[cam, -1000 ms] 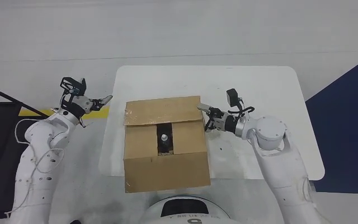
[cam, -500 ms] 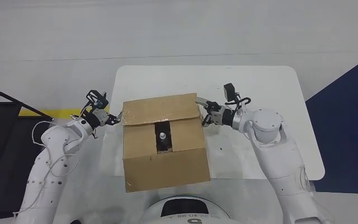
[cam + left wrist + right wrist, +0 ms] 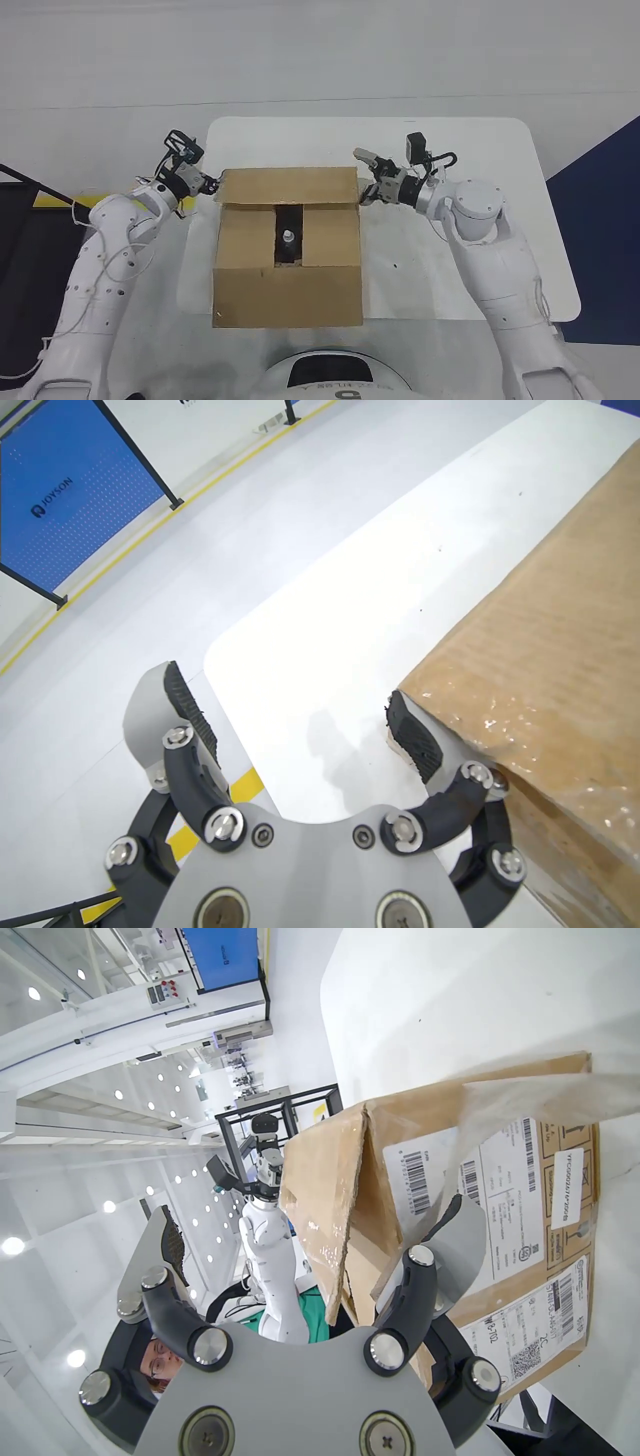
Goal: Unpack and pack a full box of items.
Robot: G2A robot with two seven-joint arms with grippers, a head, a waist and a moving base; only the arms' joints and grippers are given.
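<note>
A cardboard box (image 3: 288, 290) sits mid-worktop (image 3: 450, 150), its far flap (image 3: 288, 185) folded inward; a small pale item (image 3: 288, 237) shows in the gap between the inner flaps. The left end effector (image 3: 208, 185) is spread wide at the flap's left corner, gripping nothing. The right end effector (image 3: 367, 177) gapes around the flap's right corner, unclamped

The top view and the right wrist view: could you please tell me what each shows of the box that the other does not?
Top view: the gap between the top flaps of the cardboard box, with a small capped item down inside. Right wrist view: the printed labels on the box's side. Both: the white table and the right gripper, fingers open, at the far flap's corner.
</note>
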